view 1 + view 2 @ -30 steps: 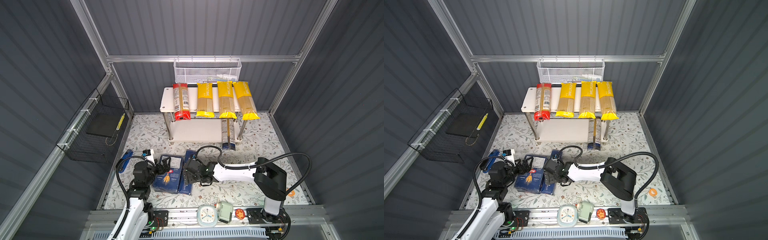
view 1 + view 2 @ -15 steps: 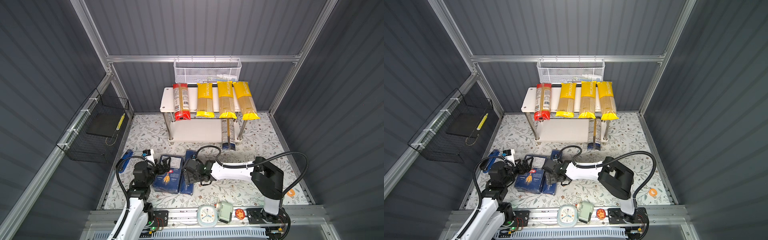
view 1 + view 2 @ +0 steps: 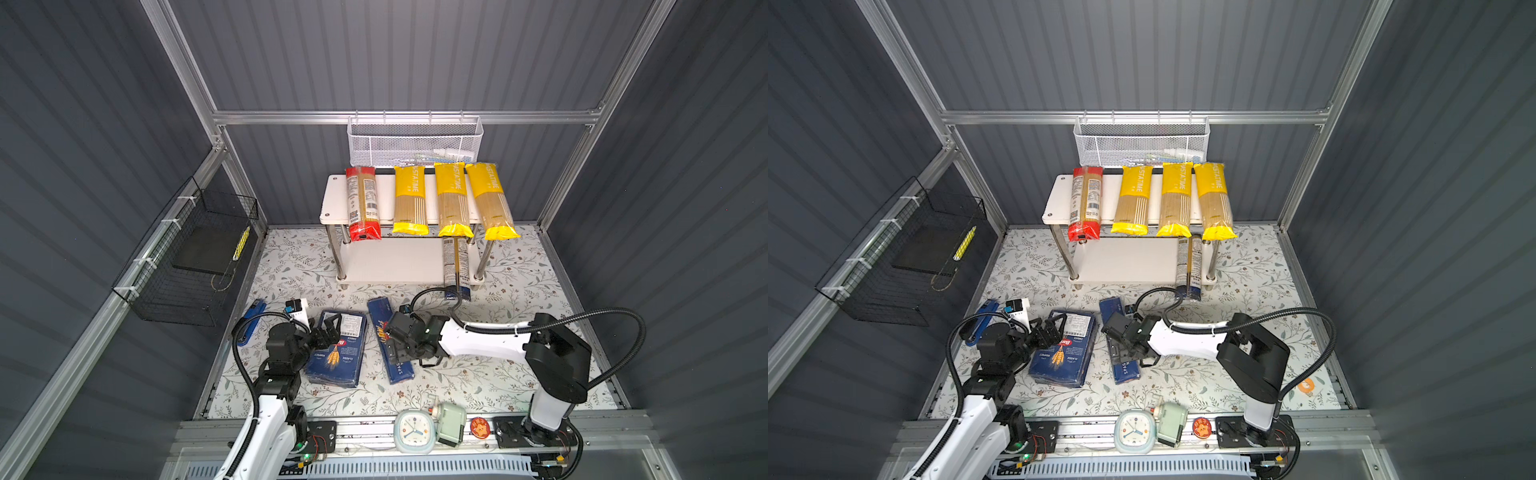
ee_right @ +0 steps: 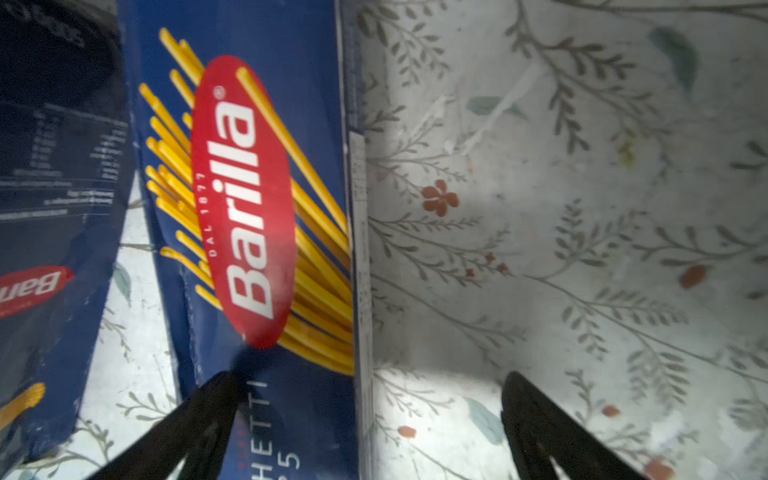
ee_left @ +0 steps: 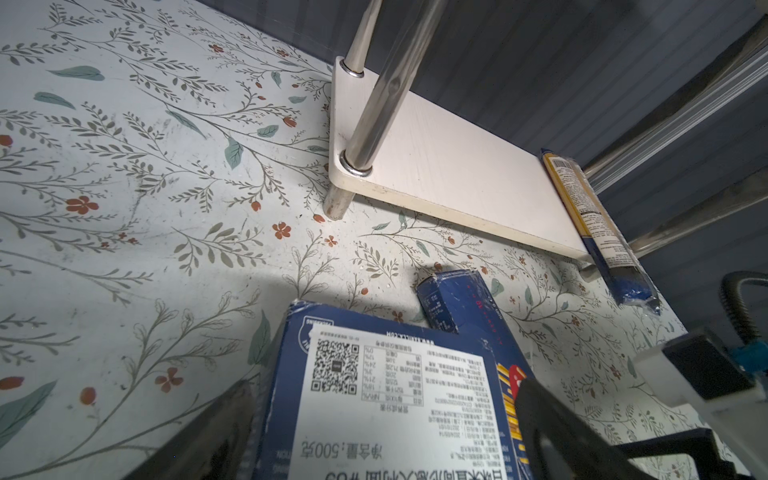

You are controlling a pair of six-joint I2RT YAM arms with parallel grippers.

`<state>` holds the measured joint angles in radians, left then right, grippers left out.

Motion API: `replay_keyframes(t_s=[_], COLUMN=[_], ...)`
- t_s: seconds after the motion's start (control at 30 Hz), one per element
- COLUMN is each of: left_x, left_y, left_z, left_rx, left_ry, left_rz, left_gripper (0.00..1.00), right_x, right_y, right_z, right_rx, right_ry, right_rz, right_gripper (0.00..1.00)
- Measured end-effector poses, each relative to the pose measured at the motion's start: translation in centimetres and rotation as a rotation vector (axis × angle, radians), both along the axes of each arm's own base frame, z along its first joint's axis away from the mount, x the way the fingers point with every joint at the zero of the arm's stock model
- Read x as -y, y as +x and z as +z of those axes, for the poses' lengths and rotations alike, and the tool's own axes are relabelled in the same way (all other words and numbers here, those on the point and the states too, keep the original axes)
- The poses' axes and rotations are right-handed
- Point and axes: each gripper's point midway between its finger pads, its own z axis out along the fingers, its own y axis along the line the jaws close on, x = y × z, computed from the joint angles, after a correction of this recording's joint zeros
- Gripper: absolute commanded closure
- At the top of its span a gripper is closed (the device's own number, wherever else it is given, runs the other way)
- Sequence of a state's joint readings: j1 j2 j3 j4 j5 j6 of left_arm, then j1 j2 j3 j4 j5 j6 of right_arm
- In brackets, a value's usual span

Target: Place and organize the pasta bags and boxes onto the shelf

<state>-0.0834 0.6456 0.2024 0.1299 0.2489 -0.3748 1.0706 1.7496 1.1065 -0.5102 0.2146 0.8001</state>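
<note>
Right arm (image 3: 478, 343) stretched low across the mat (image 4: 540, 208). The right gripper (image 4: 372, 378) stood wide open, one finger over narrow box (image 4: 257, 208), other over bare mat. Left gripper (image 5: 384, 384), jaws apart, sat above wide box (image 3: 336, 357); contact unclear.

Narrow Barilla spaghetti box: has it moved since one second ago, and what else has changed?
The open right gripper drew back to the right, and the near end of the narrow Barilla spaghetti box swung right with it, away from the wide Barilla box. Nothing was gripped. The wide box, the left gripper over it and the spaghetti bags on the shelf stayed put.
</note>
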Motion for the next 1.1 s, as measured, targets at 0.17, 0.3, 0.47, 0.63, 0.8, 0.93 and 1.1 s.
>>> replay_keyframes(t_s=[0.17, 0.3, 0.47, 0.63, 0.8, 0.93, 1.1], left_x=[0.0, 0.0, 0.0, 0.0, 0.0, 0.0, 0.0], left_y=[0.0, 0.0, 0.0, 0.0, 0.0, 0.0, 0.0], left_z=[0.0, 0.0, 0.0, 0.0, 0.0, 0.0, 0.0], left_rx=[0.000, 0.000, 0.000, 0.000, -0.001, 0.000, 0.000], left_ry=[0.000, 0.000, 0.000, 0.000, 0.000, 0.000, 0.000], left_rz=[0.000, 0.000, 0.000, 0.000, 0.000, 0.000, 0.000], left_gripper=[0.01, 0.01, 0.01, 0.01, 0.01, 0.01, 0.01], right_x=[1.3, -0.1, -2.9, -3.8, -3.4, -3.4, -3.4], right_y=[-0.1, -0.7, -1.3, -1.2, -1.5, -1.6, -1.6], right_z=[1.4, 2.1, 2.1, 0.3, -1.2, -2.0, -2.7], right_rx=[0.027, 0.052, 0.064, 0.050, 0.025, 0.015, 0.007], right_ry=[-0.007, 0.010, 0.008, -0.047, -0.093, -0.111, -0.123], right_rz=[0.019, 0.087, 0.162, 0.184, 0.190, 0.192, 0.190], right_gripper=[0.01, 0.01, 0.01, 0.01, 0.01, 0.01, 0.01])
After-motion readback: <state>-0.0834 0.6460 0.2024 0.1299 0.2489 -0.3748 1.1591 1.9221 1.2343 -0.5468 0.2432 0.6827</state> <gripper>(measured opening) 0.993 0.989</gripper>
